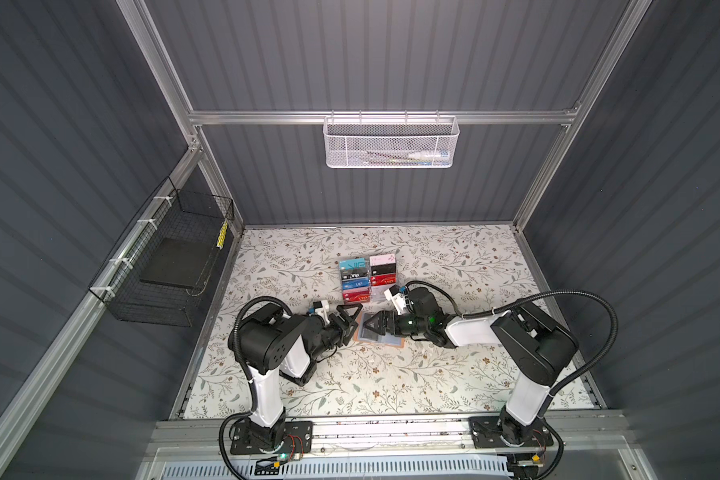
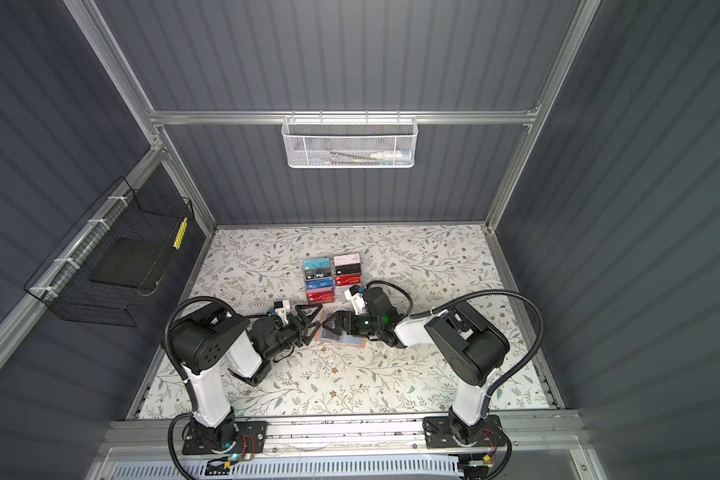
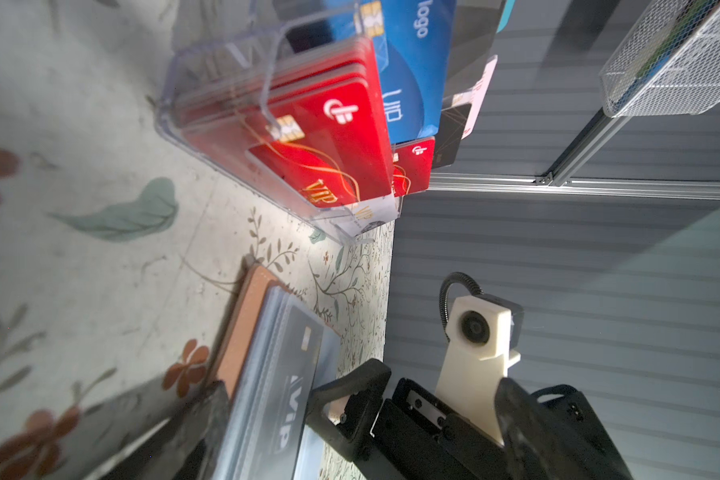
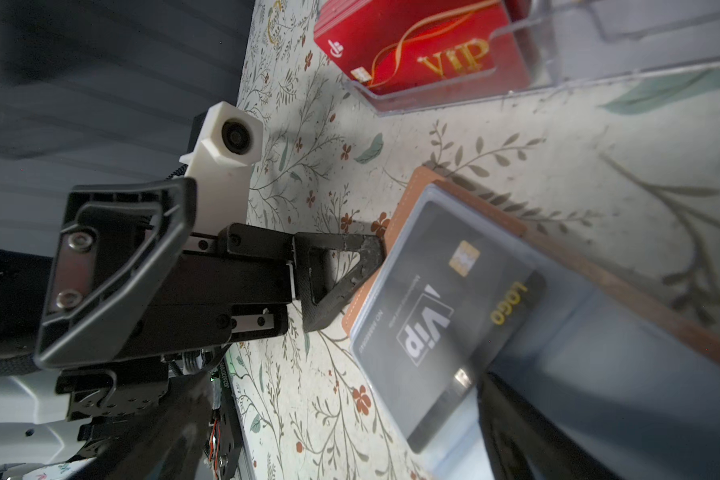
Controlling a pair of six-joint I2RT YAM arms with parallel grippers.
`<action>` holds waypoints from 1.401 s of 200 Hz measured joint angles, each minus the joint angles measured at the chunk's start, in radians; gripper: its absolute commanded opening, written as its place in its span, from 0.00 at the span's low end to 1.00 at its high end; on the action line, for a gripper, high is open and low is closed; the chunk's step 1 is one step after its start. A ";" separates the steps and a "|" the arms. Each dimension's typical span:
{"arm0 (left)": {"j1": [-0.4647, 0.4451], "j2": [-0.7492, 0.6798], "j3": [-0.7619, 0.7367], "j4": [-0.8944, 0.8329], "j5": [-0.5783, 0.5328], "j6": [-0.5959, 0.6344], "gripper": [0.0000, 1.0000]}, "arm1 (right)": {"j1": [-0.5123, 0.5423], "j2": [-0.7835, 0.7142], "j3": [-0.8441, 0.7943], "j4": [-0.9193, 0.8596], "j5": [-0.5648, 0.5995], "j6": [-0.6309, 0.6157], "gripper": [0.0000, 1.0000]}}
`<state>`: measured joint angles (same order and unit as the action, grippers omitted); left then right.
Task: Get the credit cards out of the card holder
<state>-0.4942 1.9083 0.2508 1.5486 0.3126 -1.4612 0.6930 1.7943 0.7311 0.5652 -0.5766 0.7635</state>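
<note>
Here, starting at the left, we see the left gripper (image 1: 349, 321) lying low over the floral table (image 1: 292, 386), its jaws spread wide with nothing between them and one of its fingers (image 4: 350, 242) right at the tan edge of the card holder (image 1: 391, 340). The holder lies open and flat near the table's middle, a black VIP card (image 4: 445, 316) tucked under a clear pocket page, and the clear rack (image 3: 171, 108) of other cards stands just behind it. Further right, we find the right gripper (image 1: 370, 326) over the holder's pages, its jaws likewise wide and empty.
</note>
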 measured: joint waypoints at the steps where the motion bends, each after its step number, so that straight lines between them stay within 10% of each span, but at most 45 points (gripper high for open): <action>1: 0.000 0.000 -0.001 0.001 -0.002 0.000 1.00 | 0.000 0.000 0.000 0.002 -0.001 0.000 0.98; 280: -0.087 -0.016 -0.068 0.047 -0.142 -0.008 1.00 | -0.017 0.060 -0.024 0.163 -0.042 0.085 0.99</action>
<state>-0.5812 1.8927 0.1825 1.5951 0.1703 -1.4689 0.6762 1.8538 0.7074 0.7284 -0.6182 0.8486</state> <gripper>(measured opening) 0.998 0.988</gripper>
